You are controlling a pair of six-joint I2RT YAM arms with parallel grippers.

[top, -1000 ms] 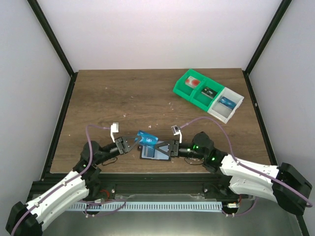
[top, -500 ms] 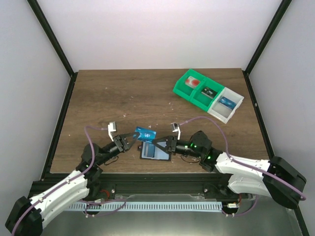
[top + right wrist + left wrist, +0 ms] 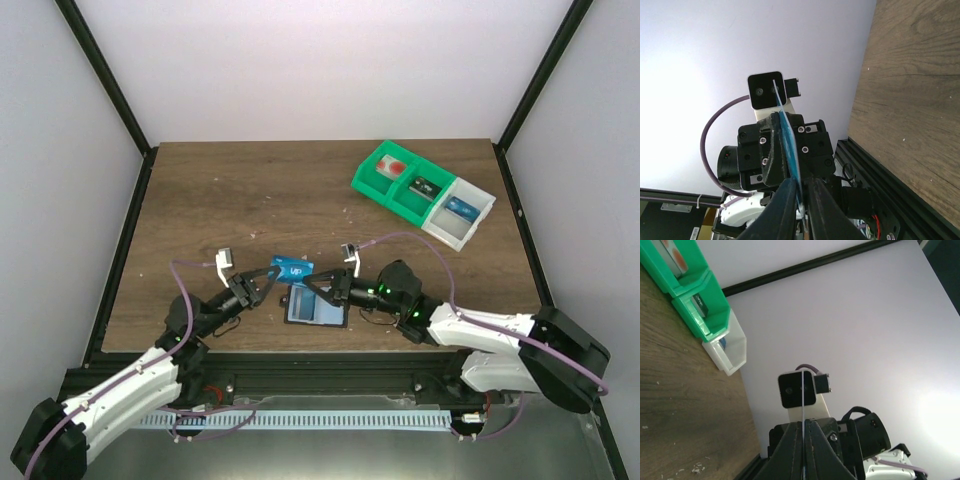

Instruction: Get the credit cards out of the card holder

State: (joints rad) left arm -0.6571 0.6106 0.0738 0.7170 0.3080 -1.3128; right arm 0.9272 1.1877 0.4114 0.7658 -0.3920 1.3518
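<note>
You have one thin blue plastic card (image 3: 292, 268) out, held above the flat black card holder with its pale blue-grey face (image 3: 315, 308), which lies near the table's near edge. The left gripper (image 3: 268, 279) pinches one end of the card, and the right gripper (image 3: 318, 285) is closing on the other. You cannot tell whether more cards sit inside.

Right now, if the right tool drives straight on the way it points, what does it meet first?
The blue card, edge-on between the fingers of the right tool. Just beyond it is the left tool, clamping the card's far end. The tools look close, though depth is unclear.
</note>
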